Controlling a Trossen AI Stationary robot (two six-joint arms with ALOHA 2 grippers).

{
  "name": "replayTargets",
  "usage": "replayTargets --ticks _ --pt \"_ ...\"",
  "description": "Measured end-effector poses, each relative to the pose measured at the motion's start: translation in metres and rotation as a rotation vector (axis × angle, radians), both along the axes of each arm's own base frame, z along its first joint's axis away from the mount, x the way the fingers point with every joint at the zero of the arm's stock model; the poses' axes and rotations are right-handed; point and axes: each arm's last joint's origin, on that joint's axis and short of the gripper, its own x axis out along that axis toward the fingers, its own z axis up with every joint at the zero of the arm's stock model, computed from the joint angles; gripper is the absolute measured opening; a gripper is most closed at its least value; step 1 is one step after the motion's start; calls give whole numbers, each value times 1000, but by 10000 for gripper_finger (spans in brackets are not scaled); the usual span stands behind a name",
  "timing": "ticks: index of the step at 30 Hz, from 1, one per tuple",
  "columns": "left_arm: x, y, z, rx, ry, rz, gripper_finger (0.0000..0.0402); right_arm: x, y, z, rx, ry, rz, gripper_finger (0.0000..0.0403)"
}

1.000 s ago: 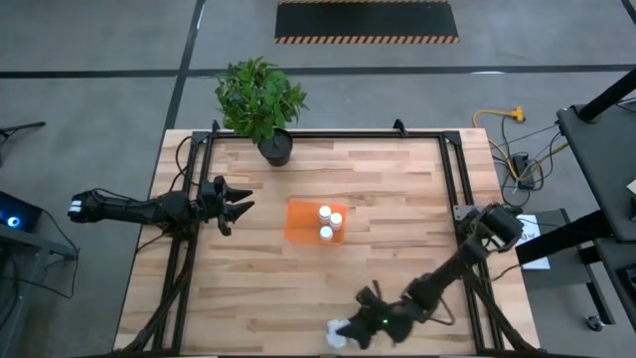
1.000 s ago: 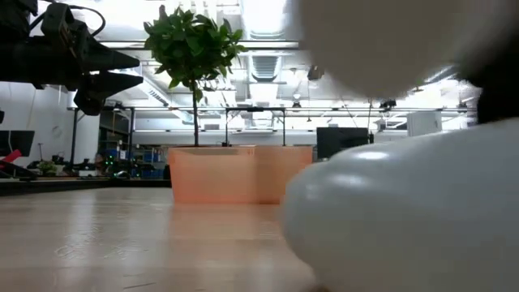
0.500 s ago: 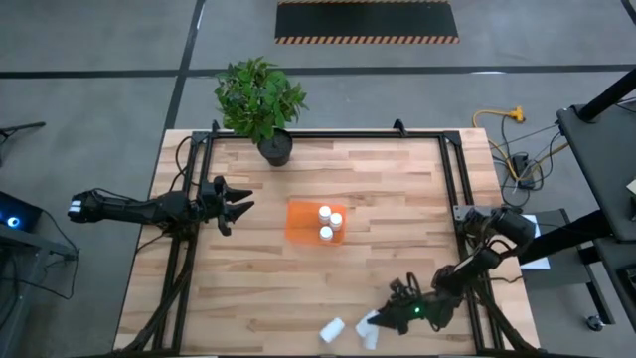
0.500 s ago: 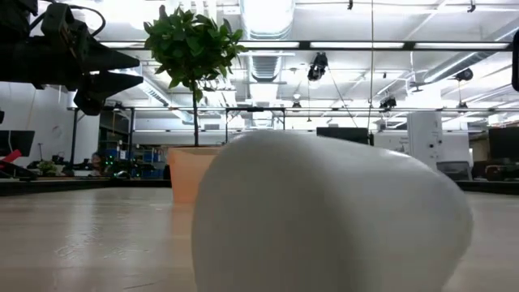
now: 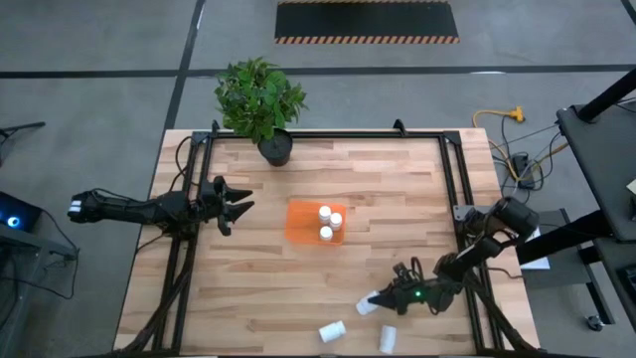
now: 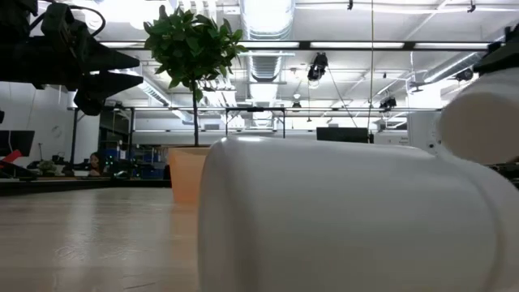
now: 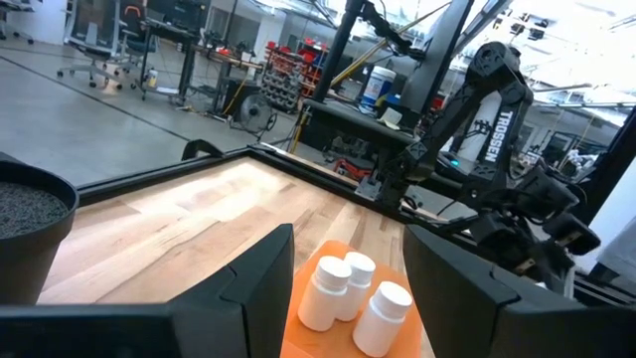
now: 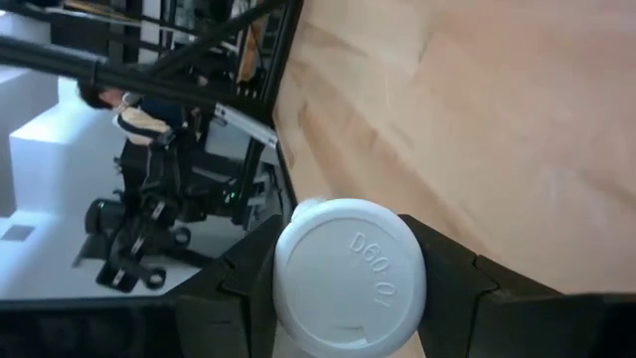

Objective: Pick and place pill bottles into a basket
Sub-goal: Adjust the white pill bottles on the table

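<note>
While right gripper (image 5: 373,303) clamps a white capped pill bottle (image 8: 350,276), now lifted off table w/ two left lying; left gripper (image 5: 243,202) idles part-open, upper left.

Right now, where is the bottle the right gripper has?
In the high view the bottle sits in the right gripper near the table's front edge, right of centre, just above two loose bottles lying there.
</note>
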Motion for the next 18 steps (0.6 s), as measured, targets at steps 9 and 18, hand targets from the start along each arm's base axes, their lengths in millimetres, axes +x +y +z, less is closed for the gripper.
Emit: replayTargets --ticks 9,18 --pt "0 0 0 0 0 0 173 10 -16 11 48 -27 -67 157" --pt "0 0 0 0 0 0 173 13 -15 11 73 -9 -33 157"
